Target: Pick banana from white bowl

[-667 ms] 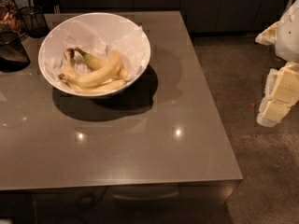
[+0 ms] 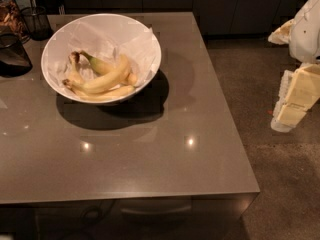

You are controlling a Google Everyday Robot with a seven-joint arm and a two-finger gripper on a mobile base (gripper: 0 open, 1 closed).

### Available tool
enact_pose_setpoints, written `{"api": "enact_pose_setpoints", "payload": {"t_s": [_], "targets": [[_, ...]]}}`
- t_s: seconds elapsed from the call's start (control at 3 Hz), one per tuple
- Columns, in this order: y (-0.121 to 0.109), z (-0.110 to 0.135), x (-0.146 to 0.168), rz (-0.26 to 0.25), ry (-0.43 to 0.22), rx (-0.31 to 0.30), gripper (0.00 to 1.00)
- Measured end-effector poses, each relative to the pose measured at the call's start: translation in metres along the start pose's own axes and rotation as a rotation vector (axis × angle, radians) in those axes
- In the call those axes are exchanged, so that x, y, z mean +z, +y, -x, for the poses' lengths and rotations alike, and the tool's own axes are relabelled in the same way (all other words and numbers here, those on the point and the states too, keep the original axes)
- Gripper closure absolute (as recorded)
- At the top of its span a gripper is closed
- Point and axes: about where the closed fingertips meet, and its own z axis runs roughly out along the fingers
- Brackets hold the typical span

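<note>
Only the arm has moved since the earlier frame, slightly left: bowl and fruit sit where they did. The gripper (image 2: 286, 118) hangs off the table's right edge, over the speckled floor (image 2: 280, 184), well apart from the bowl and lower than the white arm casing (image 2: 307, 29) above it. It shows as pale yellow blocks with a white ribbed piece on its left side; it is spread fully open. It holds nothing that shows. The white bowl (image 2: 145, 39) stands on the far left part of the grey-brown table (image 2: 165, 169), lined with crumpled white paper (image 2: 107, 36), and casts a dark shadow to its front right. Three bananas lie in its near half. The banana (image 2: 106, 80) is the thick, pale yellow one in the middle, gently curved, with its dark stem end pointing left and its other end up against the paper on the right. A shorter banana with a greenish stem (image 2: 100, 64) lies just behind it, touching. A longer, slimmer banana (image 2: 107, 94) curves round the left and under its front edge. Dark glassware (image 2: 12, 54) and a small dark cup (image 2: 37, 21) stand at the table's far left, beside the bowl.
</note>
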Motion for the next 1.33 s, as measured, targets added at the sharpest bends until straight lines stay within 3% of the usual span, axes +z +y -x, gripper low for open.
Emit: {"api": "enact_pose_setpoints", "payload": {"t_s": [0.67,1.0,1.33], "targets": [[-0.028,0.064,0.020,0.068,0.005,-0.147,0.00],[-0.030,0.118,0.028,0.091,0.000,-0.272,0.00],[-0.033,0.127,0.029,0.073,-0.015,-0.280,0.00]]}}
